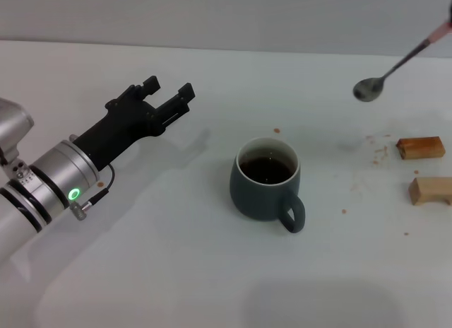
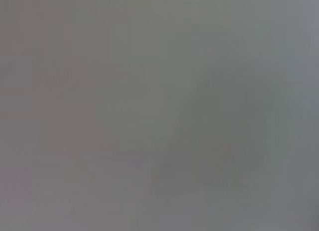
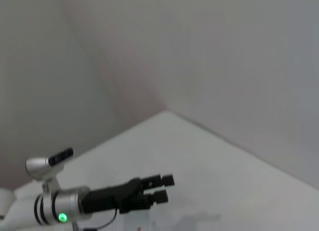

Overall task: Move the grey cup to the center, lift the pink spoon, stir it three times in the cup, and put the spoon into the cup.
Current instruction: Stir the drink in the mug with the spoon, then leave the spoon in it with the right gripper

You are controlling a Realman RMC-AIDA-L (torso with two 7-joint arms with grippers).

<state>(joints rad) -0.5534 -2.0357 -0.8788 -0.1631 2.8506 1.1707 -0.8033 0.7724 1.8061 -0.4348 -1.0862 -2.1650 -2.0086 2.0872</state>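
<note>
Left pincer (image 1: 168, 92) hovers with prongs wide apart; grey cup (image 1: 265, 178) sits to its right, pink spoon (image 1: 399, 63) raised beyond; no writing readable.

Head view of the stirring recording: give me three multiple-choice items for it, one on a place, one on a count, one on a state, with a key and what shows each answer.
1. Where is the slim pink-handled metal spoon?
A. Inside the cup
B. In the air, beyond and to the right of the cup
C. Flat on the table beside the blocks

2. How many small brown wooden blocks are there?
A. Two
B. Four
C. None

3. How does the left gripper stand?
A. Shut on the cup handle
B. Open, holding nothing
C. Shut on the spoon

Key: 1 B, the spoon hangs clear of the white table, its shadow apart below it. 2 A, two blocks lie near the right edge. 3 B, its jaws are spread, left of the squat blue-grey ceramic mug of dark liquid.
</note>
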